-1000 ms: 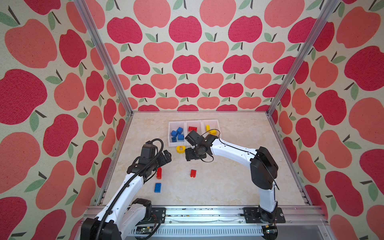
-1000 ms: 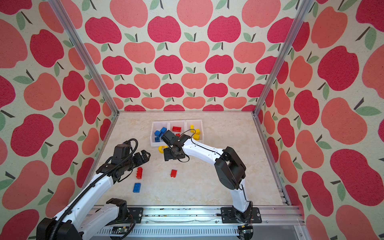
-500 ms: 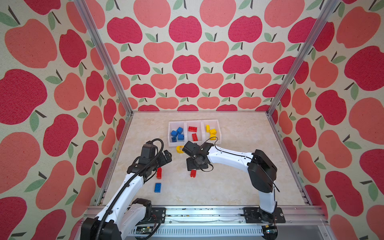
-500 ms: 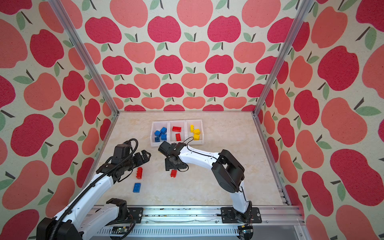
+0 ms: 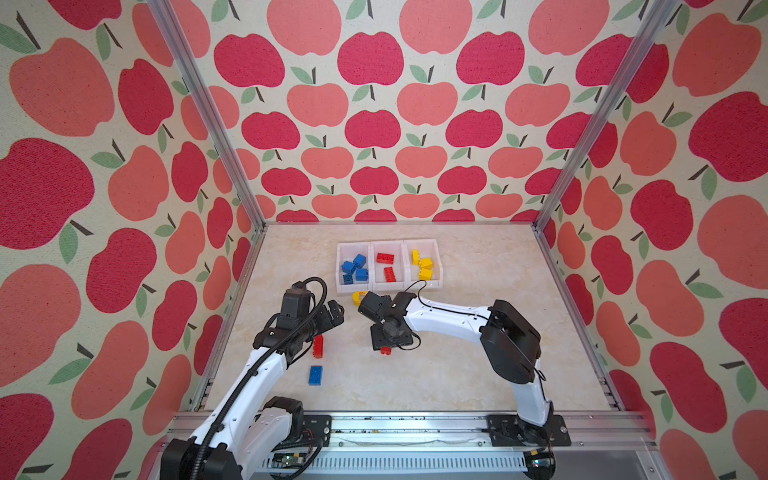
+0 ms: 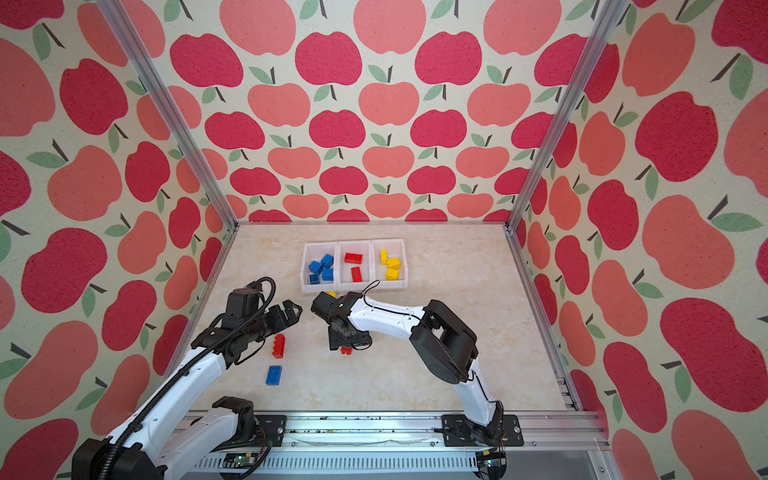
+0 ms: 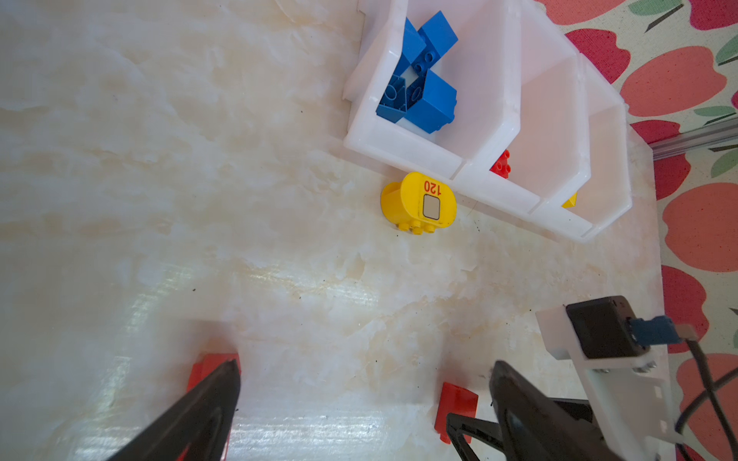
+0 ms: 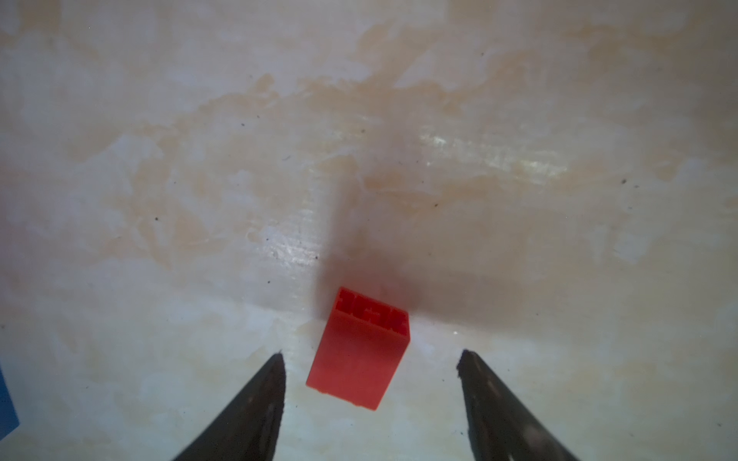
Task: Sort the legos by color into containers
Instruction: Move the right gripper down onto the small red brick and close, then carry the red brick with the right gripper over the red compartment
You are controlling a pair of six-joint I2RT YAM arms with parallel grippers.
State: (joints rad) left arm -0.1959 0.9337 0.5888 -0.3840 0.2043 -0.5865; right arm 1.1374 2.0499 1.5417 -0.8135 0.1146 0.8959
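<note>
Red brick (image 8: 359, 351), small and smooth-sided, lies on its side on the cream marbled counter (image 8: 199, 159). Its hollow underside shows at the end facing the camera, and its long axis runs nearly along the fingers, slightly skewed. Right end effector (image 8: 371, 354) straddles it, jaws apart with a gap on each side, gripping nothing. Left end effector (image 7: 365, 365) gapes wide and empty, near the white containers (image 7: 403, 153) and a yellow piece (image 7: 419, 201).

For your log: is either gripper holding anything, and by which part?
Nothing is held. The right gripper stands open around a red brick, untouched; the left gripper is open.
</note>
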